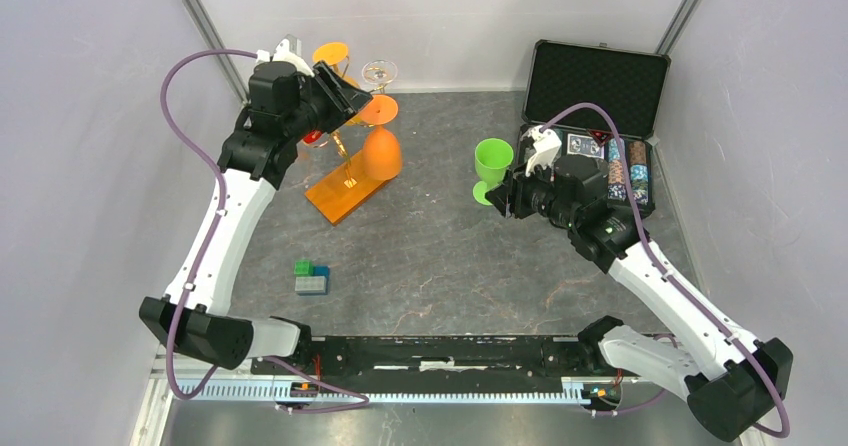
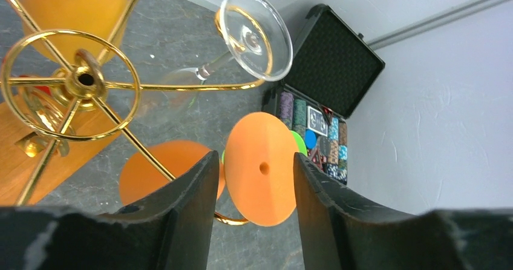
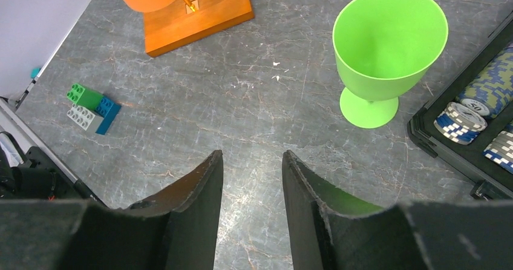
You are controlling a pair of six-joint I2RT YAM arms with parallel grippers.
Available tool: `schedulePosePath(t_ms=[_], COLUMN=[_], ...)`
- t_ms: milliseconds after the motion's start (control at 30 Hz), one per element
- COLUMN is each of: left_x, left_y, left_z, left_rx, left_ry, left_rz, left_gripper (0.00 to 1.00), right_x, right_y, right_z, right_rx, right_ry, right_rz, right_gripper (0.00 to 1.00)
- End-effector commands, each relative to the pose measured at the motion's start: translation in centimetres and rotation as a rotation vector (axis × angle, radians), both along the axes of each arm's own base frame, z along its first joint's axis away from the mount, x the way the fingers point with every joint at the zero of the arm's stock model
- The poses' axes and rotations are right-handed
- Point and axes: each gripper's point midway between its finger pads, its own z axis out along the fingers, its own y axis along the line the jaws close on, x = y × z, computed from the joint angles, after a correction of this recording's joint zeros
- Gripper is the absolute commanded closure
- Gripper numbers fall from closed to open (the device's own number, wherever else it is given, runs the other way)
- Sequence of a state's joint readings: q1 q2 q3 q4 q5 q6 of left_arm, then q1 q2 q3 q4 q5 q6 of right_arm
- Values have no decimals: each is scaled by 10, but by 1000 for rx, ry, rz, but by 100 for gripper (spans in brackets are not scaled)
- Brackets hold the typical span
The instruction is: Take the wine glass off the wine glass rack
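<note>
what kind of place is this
Probably a robot test cell: two arms bolted to a table edge, plain white walls around, and staged props like a glass rack and a chip case.

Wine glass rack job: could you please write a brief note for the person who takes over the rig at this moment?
Left gripper: open, jaws on either side of the foot of an orange glass hanging on the rack; no grip visible yet.
Right gripper: open, empty, over the table near the upright green glass.
Done: approach only.
To do: close on the foot, slide the glass off its arm. A clear glass hangs there too.
</note>
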State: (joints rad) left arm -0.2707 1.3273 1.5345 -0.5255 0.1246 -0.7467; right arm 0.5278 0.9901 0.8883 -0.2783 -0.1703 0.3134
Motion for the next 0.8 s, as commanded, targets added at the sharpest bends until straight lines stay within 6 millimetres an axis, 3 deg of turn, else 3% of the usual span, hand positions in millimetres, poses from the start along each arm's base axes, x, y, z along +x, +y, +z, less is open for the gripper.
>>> schedulePosePath(t_ms=[0, 233, 433, 767], left_x=[-4, 0, -2, -7], left_y=[-12, -12, -8, -13], left_z=[18, 11, 9, -3], left_rx=[-12, -3, 10, -25], left_ry=[-41, -9, -11, 48], left_rz=[-83, -74, -57, -86], left_gripper=[50, 52, 48, 65], right_x=[8, 10, 10, 12], right_y=[-7, -24, -26, -25], right_z=[15, 33, 28, 23], right_rx=[24, 62, 54, 67], right_ry=[-55, -142, -140, -120], right_rz=[-63, -157, -162, -174], right_gripper=[56, 58, 58, 56])
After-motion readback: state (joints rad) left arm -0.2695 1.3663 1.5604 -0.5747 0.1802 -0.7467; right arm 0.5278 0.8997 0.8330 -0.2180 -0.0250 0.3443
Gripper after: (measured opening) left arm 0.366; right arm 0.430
